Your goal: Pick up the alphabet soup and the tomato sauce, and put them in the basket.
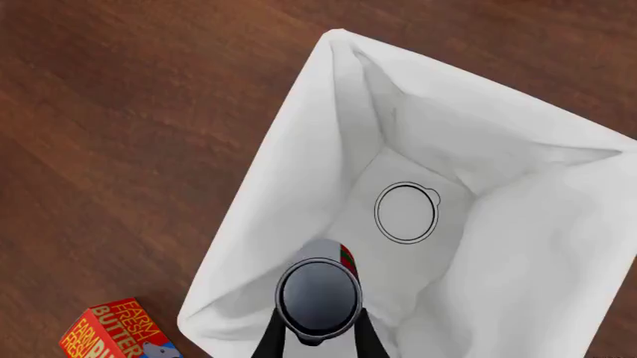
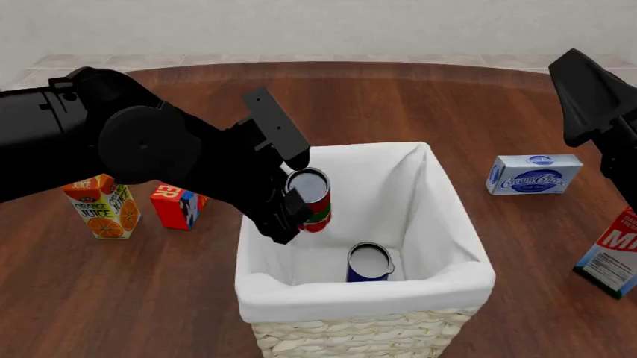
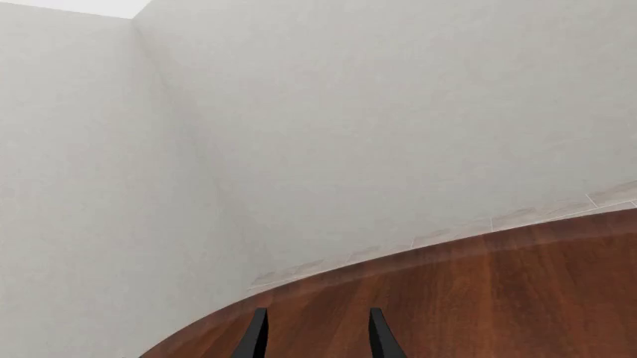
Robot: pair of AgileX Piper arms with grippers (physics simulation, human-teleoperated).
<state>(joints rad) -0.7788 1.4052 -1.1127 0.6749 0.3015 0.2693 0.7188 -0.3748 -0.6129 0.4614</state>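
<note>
The tomato sauce (image 2: 312,198), a red can with a green band and grey top, hangs tilted above the left side of the basket (image 2: 450,246), with my left gripper (image 2: 297,206) shut on it. In the left wrist view its grey top (image 1: 318,297) sits between the black fingers (image 1: 270,341). The alphabet soup (image 2: 368,263) stands upright on the basket's white lining, and its pale top (image 1: 406,212) shows there too. My right gripper (image 3: 316,337) is open, holds nothing, and points toward the far wall, high at the right.
An orange juice carton (image 2: 103,205) and a red butter box (image 2: 177,205) stand left of the basket. The butter box (image 1: 115,330) also shows in the left wrist view. A blue-white cream cheese box (image 2: 535,174) and a milk carton (image 2: 612,253) are to the right.
</note>
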